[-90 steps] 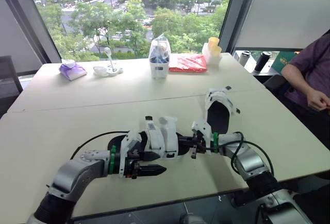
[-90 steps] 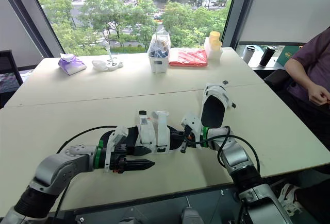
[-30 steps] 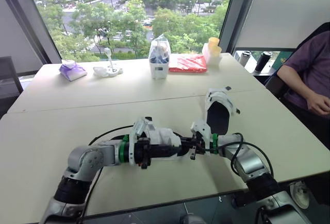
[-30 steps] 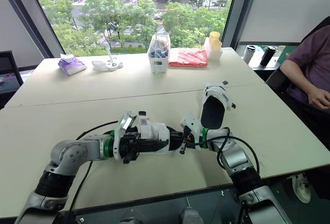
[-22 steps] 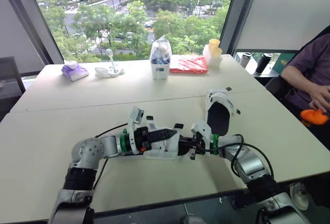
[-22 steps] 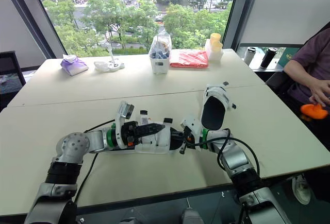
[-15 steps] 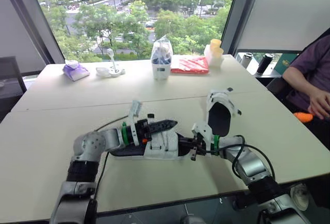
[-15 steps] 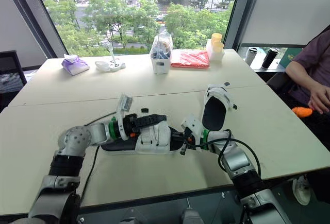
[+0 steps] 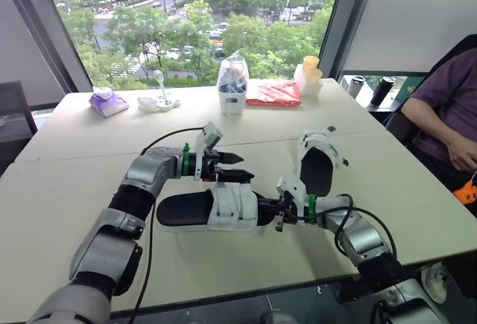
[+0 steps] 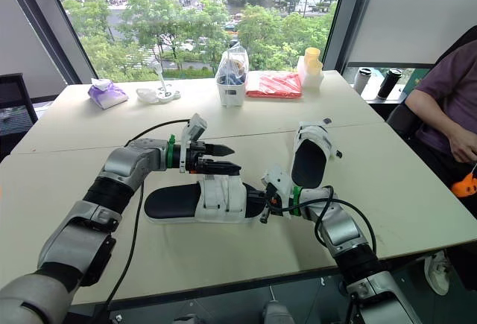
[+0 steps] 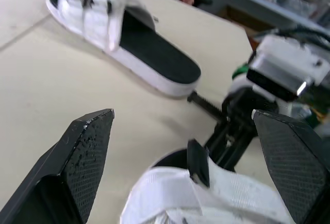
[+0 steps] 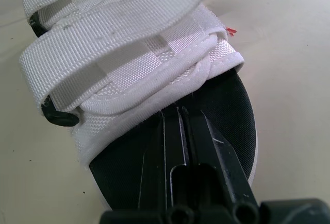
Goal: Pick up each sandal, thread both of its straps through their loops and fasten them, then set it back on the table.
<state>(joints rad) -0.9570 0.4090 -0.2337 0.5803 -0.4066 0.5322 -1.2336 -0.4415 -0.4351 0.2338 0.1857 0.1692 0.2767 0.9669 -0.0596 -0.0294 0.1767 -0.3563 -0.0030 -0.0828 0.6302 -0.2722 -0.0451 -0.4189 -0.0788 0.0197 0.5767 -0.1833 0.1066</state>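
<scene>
- Tree-lined streets fill the window behind a pale table. At lower centre of the head view lies the near sandal, its long axis running across the frame, open heel end to the left and strapped end to the right.
- Right gripper meets that sandal from its right end. Its fingers are pressed together, with the tips resting on the black footbed just under the straps.
- Left gripper hovers just above the straps in the frame, on the sandal's far side. Its fingers are spread wide and hold nothing, and they point right, along the shoe's length.
- Second sandal sits right of centre, its long axis running up the frame, closer to the right arm.
- Judging by this layout, the left gripper would need only a short drop toward the bottom of the frame to reach the straps.
</scene>
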